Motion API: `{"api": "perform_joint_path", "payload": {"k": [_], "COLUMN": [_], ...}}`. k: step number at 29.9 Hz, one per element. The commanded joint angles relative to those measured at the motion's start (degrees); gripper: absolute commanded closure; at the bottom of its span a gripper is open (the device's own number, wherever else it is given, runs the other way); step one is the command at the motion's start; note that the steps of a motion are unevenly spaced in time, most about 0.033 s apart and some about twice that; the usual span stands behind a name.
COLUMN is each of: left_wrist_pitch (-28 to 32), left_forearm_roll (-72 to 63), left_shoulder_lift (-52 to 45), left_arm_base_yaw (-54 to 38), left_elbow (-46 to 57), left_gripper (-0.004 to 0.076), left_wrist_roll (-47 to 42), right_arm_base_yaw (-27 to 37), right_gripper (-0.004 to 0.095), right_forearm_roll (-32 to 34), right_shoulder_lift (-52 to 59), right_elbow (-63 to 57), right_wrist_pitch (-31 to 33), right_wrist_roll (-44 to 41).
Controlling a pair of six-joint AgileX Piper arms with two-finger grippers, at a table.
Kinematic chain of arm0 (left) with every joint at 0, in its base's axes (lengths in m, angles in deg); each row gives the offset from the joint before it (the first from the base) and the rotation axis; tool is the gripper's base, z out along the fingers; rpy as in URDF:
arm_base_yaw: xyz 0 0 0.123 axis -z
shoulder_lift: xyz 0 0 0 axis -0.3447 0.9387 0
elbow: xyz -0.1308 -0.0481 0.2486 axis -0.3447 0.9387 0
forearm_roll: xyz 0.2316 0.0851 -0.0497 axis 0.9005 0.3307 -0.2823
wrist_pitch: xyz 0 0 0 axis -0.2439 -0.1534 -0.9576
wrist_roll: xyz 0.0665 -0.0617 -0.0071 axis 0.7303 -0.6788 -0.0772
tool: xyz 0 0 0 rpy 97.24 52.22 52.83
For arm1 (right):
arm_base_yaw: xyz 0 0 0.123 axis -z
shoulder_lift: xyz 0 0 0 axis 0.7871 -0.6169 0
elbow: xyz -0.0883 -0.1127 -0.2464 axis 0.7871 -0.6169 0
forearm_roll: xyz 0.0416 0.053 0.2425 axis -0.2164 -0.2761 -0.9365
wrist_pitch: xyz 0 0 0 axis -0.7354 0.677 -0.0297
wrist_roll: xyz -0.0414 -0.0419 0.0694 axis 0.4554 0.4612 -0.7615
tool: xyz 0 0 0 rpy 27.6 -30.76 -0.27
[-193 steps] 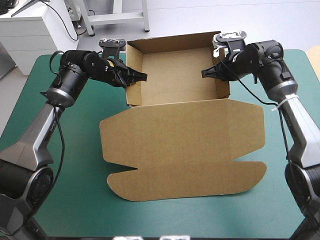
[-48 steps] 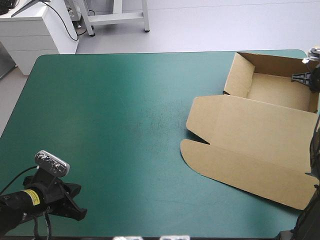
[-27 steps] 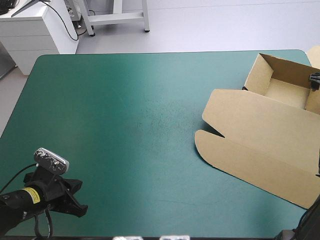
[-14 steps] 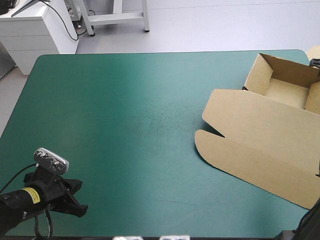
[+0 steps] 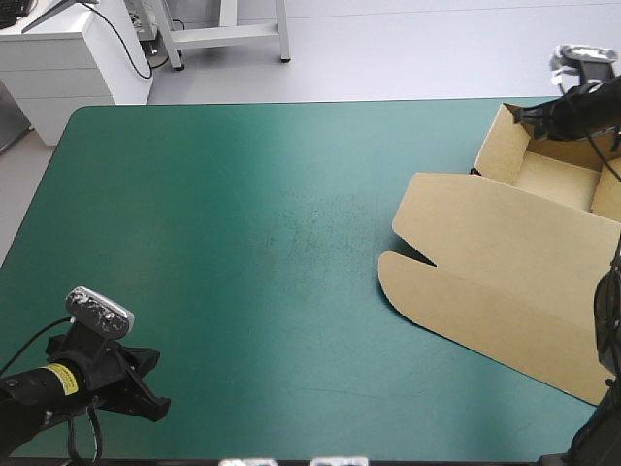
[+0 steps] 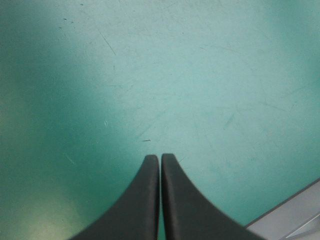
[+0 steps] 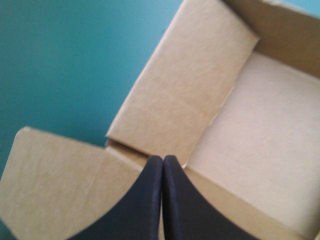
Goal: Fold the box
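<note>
The brown box point(image 5: 505, 262) lies at the table's right side as an open tray with raised walls, its lid flat toward the near edge and reaching past the right edge. My right gripper point(image 5: 526, 116) is shut and empty, hovering over the tray's far left corner. In the right wrist view its tips point(image 7: 163, 158) meet above the box's point(image 7: 185, 100) left wall, with the tray floor beside them. My left gripper point(image 5: 146, 390) rests at the near left corner of the table, far from the box. It is shut point(image 6: 160, 156) over bare teal-green cover.
Bare teal-green cover point(image 5: 243, 223) spans the left and middle of the table. The table's edge point(image 6: 292, 215) shows close beside my left gripper. A white cabinet point(image 5: 58, 58) stands beyond the far left corner.
The box slid right earlier and has since stayed still. My right gripper, just before at the picture's right edge, now hovers over the tray's far left corner. The left arm has moved from the box to the near left corner.
</note>
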Motion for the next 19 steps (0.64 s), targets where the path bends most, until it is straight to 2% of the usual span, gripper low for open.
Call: {"api": "perform_joint_path", "payload": {"k": [1,5,11,19], "left_wrist_pitch": [3.63,6.34,11.2,11.16], "left_forearm_roll": [-0.95,-0.95,-1.07,-0.98], "left_shoulder_lift": [0.19,0.19,0.19,0.19], "left_arm_base_yaw": [0.3,0.3,0.3,0.3], "left_elbow": [-1.04,1.0,5.79,7.7], "left_gripper": [0.0731,0.0731,0.0731,0.0731], "left_wrist_roll": [-0.43,-0.43,-0.16,-0.16], "right_arm_base_yaw": [-3.83,-6.95,-7.4,-7.4], "right_gripper": [0.0929,0.0929,0.0927,0.0927], "right_forearm_roll": [-0.86,-4.98,-14.13,-15.17], "right_shoulder_lift": [7.57,14.01,23.97,42.94], "right_elbow": [-7.23,-18.51,-30.83,-44.83], "right_wrist_pitch": [-0.09,-0.09,-0.31,-4.32], "right_wrist_roll": [3.31,8.88,16.37,18.76]}}
